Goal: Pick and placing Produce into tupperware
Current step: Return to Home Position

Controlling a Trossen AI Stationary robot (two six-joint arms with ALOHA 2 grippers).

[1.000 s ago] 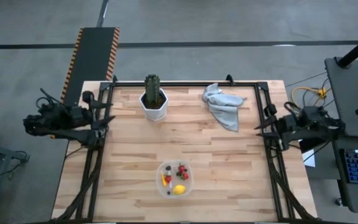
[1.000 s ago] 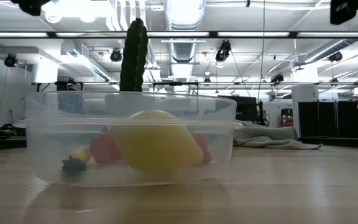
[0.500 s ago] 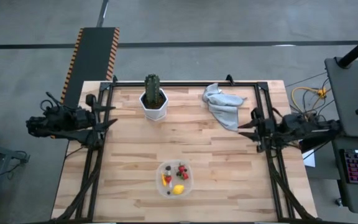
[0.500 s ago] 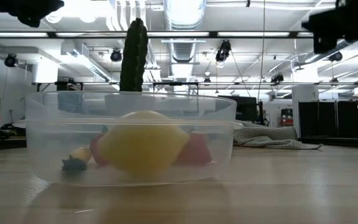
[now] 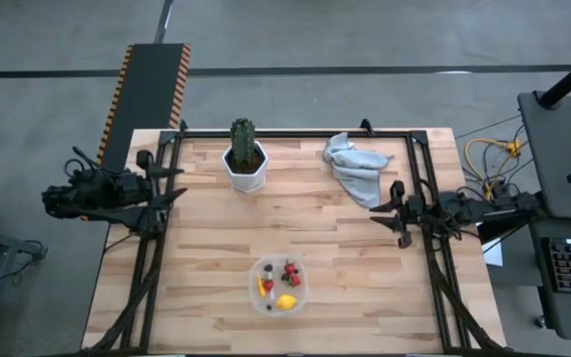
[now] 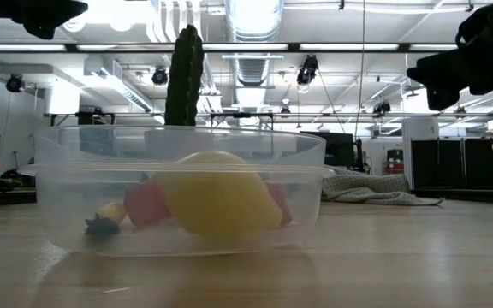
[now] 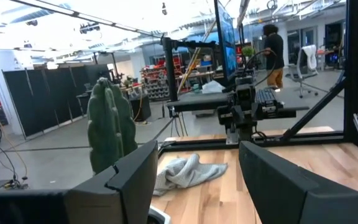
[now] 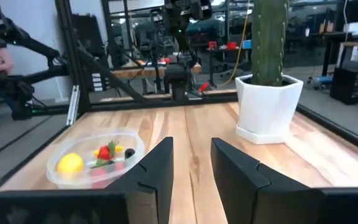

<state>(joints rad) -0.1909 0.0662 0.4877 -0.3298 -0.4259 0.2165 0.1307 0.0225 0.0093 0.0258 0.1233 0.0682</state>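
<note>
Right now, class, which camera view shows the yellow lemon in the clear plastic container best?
The low view: the yellow lemon looms large through the clear plastic container wall. High and right wrist views show it small; the left wrist view misses it.

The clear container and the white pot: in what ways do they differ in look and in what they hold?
The container is clear, shallow and rounded-square; the pot is white, taller and six-sided. The container holds small fruit pieces, a yellow lemon among them; the pot holds a tall green cactus. Both stand upright on the wooden table, well apart from each other.
</note>
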